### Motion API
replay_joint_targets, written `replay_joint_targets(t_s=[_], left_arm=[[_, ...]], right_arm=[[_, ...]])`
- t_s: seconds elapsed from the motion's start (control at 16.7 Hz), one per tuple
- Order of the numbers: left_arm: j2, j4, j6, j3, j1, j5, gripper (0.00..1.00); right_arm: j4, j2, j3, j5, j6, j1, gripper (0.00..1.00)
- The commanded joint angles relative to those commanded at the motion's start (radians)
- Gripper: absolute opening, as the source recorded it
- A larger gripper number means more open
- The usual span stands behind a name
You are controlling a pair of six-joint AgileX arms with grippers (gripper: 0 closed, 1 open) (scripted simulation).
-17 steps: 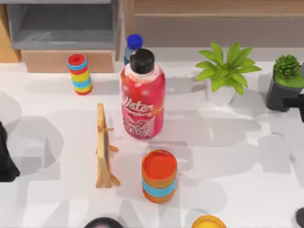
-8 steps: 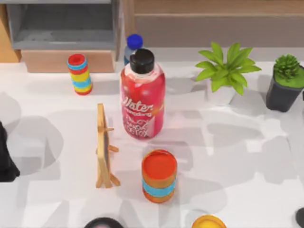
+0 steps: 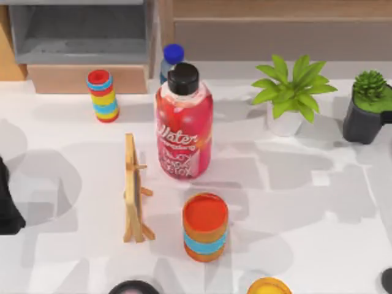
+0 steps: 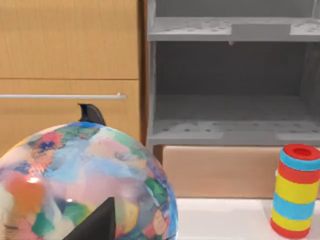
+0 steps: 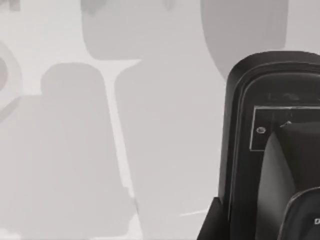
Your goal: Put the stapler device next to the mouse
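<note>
**Status.** The task is under way. We cannot tell whether the stapler is gripped yet, and nothing has been placed.

**Left arm.** It sits parked at the table's left edge. The left gripper (image 4: 95, 170) has its 2 fingertips spread apart. A multicoloured globe (image 4: 85, 185) shows between them, and we judge it is not held.

**Right arm.** The right gripper (image 5: 214, 222) hangs low over the white table (image 5: 75, 150), off the right side. We cannot tell its state, or whether it holds anything.

**Task thing.** A black bar with a pale marking shows right by the right gripper in the right wrist view. We judge this to be the stapler (image 5: 272, 150).

**Target.** A dark rounded thing (image 3: 133, 286) sits at the near edge. It may be the mouse, but too little shows to tell.

**Obstacles.** An orange can (image 3: 205, 226), an easel (image 3: 133, 190) and a red bottle (image 3: 184, 125) stand mid-table.

**Outstanding.** At least 2 steps are still to do:
- carry the stapler across the table
- set it down beside the mouse
</note>
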Motion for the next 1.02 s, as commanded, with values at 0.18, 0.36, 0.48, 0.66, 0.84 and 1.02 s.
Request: replay_joint_targets(t_s=[0.18,0.36,0.48,0.66,0.84,1.02], left_arm=[[0.000,0.000,0.000,0.000,0.000,0.000,1.00],[0.000,0.000,0.000,0.000,0.000,0.000,1.00],[0.000,0.000,0.000,0.000,0.000,0.000,1.00],[0.000,0.000,0.000,0.000,0.000,0.000,1.00],[0.000,0.000,0.000,0.000,0.000,0.000,1.00],[0.000,0.000,0.000,0.000,0.000,0.000,1.00]], right_arm=[[0.042,0.055,-0.008,-0.032,-0.017,0.023,0.00],[0.072,0.116,-0.026,-0.061,-0.033,0.044,0.00],[0.083,0.159,-0.046,-0.072,-0.040,0.051,0.00],[0.086,0.181,-0.061,-0.076,-0.042,0.053,0.00],[0.086,0.181,-0.061,-0.076,-0.042,0.053,0.00],[0.086,0.181,-0.061,-0.076,-0.042,0.053,0.23]])
